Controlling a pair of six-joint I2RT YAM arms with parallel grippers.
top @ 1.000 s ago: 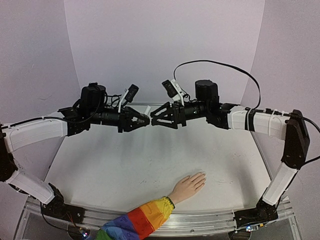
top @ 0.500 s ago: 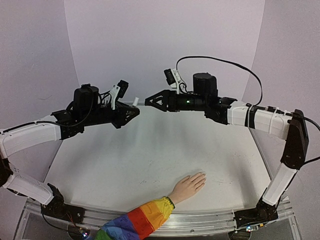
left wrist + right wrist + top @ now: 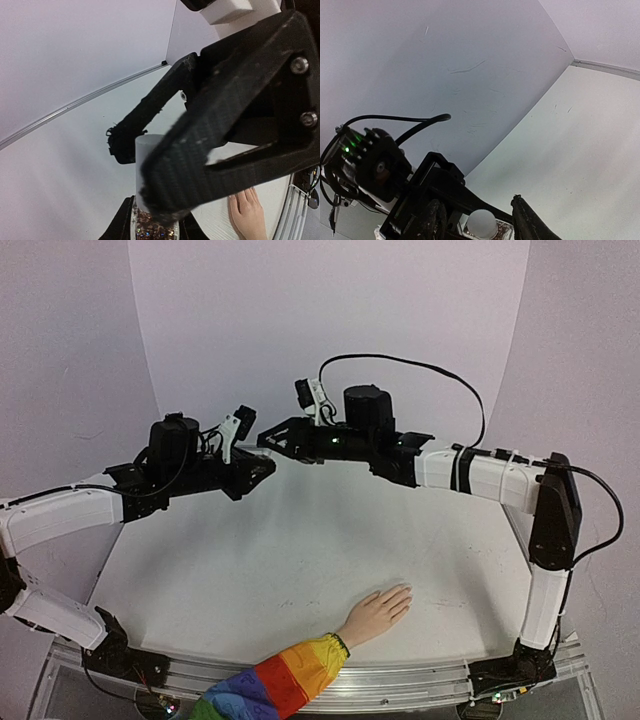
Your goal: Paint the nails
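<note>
At the far side of the table [image 3: 300,545], left of centre: the left gripper [image 3: 263,468] is clamped on the polish bottle [image 3: 150,155], a whitish cylinder between its fingers with a glittery body below. The right gripper [image 3: 268,438] sits just above it, reaching across from the right. In the right wrist view its fingers stand apart, one on each side of the bottle's rounded white top, with a gap on both sides and no contact seen. Likely step: getting the cap off before any painting. Target: the nails [image 3: 404,592], well apart from both grippers, toward the near edge and right of centre, at the tips of the flesh-coloured hand [image 3: 375,615]; they are too small to resolve singly. That hand lies flat, its long axis running from the rainbow-striped sleeve [image 3: 270,685] at near left to the fingertips at far right. Judgement: the left gripper is marginally nearer, but the right arm looks better placed to approach the fingertips. No object shows between the grippers and the hand; the stacked grippers themselves are the hindrance.
</note>
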